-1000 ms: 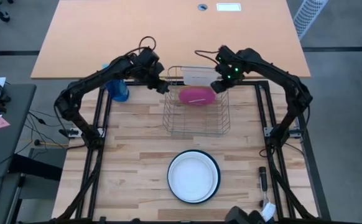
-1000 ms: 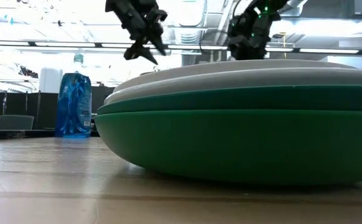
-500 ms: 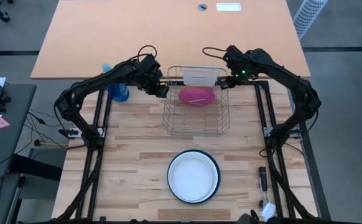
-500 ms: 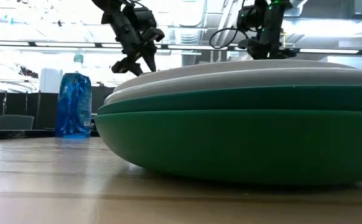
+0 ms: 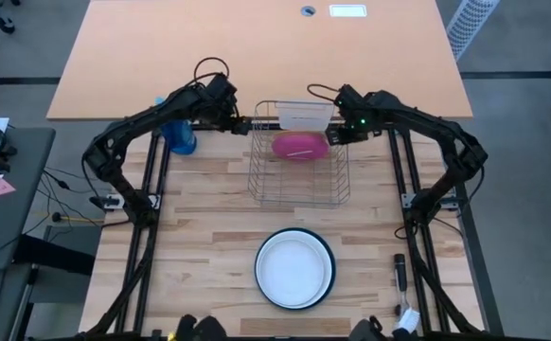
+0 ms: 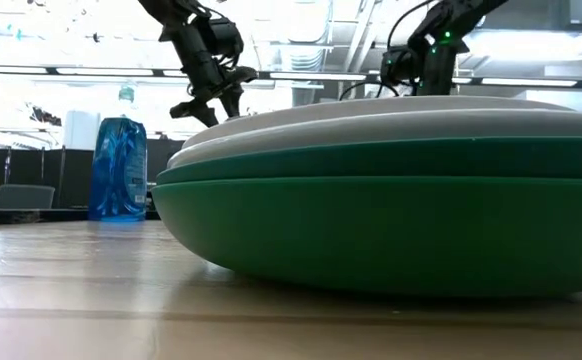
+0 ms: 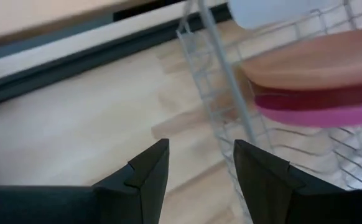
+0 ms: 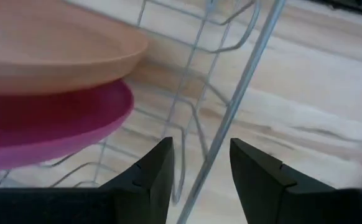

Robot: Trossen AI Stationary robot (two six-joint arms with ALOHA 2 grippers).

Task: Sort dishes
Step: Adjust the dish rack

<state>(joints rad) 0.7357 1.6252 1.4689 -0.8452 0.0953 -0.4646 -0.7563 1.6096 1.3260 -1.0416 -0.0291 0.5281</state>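
Two plates, salmon plate (image 8: 50,53) behind magenta plate (image 5: 300,146), sit in the wire rack (image 5: 298,189); left gripper (image 7: 196,180) and right gripper (image 8: 199,171) flank it, jaws parted, empty.

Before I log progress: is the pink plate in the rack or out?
In: the pink plate sits inside the wire rack, in front of an orange plate.

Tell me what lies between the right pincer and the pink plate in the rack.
The rack's wire side wall stands between the right pincer and the pink plate, as the right wrist view shows; its open fingers straddle a wire.
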